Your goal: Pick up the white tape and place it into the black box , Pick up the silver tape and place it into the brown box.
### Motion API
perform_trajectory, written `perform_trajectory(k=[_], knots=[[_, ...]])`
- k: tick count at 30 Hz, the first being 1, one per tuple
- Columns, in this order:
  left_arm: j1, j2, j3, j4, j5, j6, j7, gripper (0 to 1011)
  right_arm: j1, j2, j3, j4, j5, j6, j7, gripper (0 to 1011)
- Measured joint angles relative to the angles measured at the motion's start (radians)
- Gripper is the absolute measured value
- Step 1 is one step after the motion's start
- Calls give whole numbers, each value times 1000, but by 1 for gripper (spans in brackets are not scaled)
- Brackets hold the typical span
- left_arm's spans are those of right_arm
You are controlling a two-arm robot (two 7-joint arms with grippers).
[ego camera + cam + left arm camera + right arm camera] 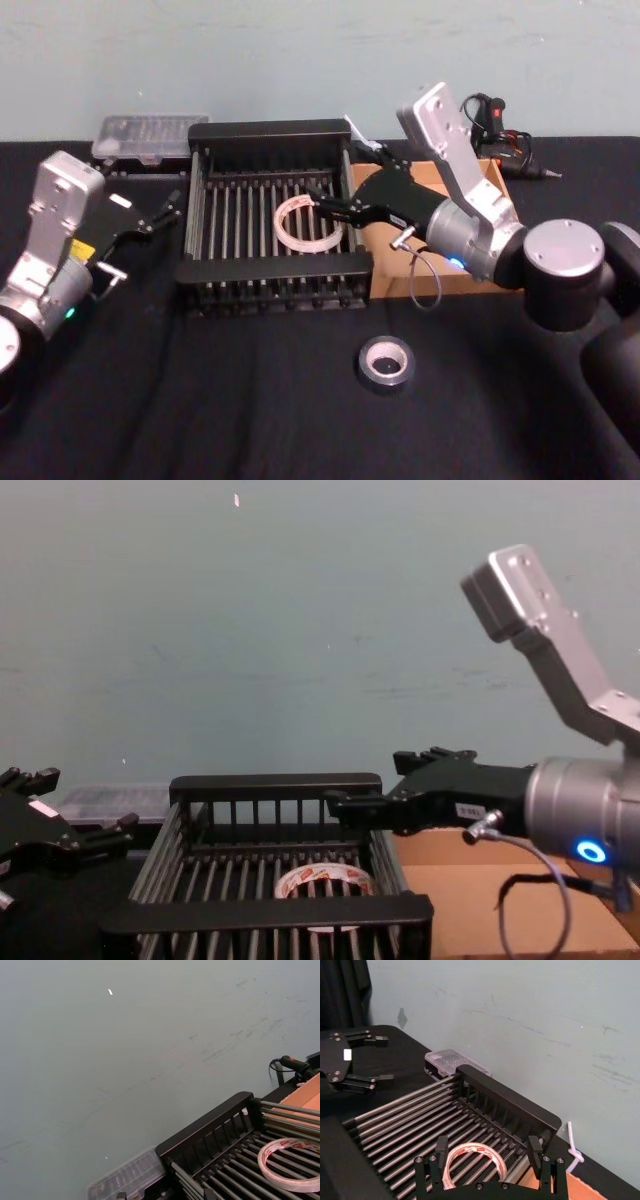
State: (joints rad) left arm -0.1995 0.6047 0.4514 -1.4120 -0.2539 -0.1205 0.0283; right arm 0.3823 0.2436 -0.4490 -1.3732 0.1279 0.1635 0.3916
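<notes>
Right now, as you see it:
White tape (306, 223): lies flat on the floor bars inside the black box (270, 131), twd the right side. Red-orange print shows on its band; you also catch it in the chest view (325, 882) and both wrist views (472, 1160).
Right gripper (318, 204): reaches over the black box's right rim, above the tape. Fingers spread wide, one each side of the roll in the right wrist view, nothing held. Contact w/ the tape: can't tell.
Silver tape (387, 364): flat on the black tabletop (250, 400), in front of the boxes, nearer to you than the black box's front-right corner, well apart from both grippers. Pale inner core visible.
Brown box (440, 175): sits just right of the black box, touching or nearly so; the right arm covers much of it. Bare cardboard floor shows in the chest view (470, 900).
Left gripper (160, 211): hangs left of the black box, beside its left wall, fingers parted & empty. You see the same fingers from the right wrist view (365, 1057).
Clear plastic case (150, 135): behind the black box's back-left corner, against the wall.
Black glue gun (505, 135): back right, beyond the brown box.
</notes>
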Motion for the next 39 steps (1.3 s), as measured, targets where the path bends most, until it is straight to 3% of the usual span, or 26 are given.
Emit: perform_trajectory(k=[9,18,19,32,39], knots=[[0,0,0,0,0,0,0,1001,-119,37,34,-155,-12,2,-75,1002],[0,0,0,0,0,0,0,1001,-217,76,72,-276,8,12,-66,1002],[0,0,0,0,0,0,0,1001,-359,173,139,-422,112,68,-23,1002],[0,0,0,0,0,0,0,1001,-438,260,152,-514,163,146,-13,1002],[0,0,0,0,0,0,0,1001,-443,282,139,-514,178,175,-11,1002]])
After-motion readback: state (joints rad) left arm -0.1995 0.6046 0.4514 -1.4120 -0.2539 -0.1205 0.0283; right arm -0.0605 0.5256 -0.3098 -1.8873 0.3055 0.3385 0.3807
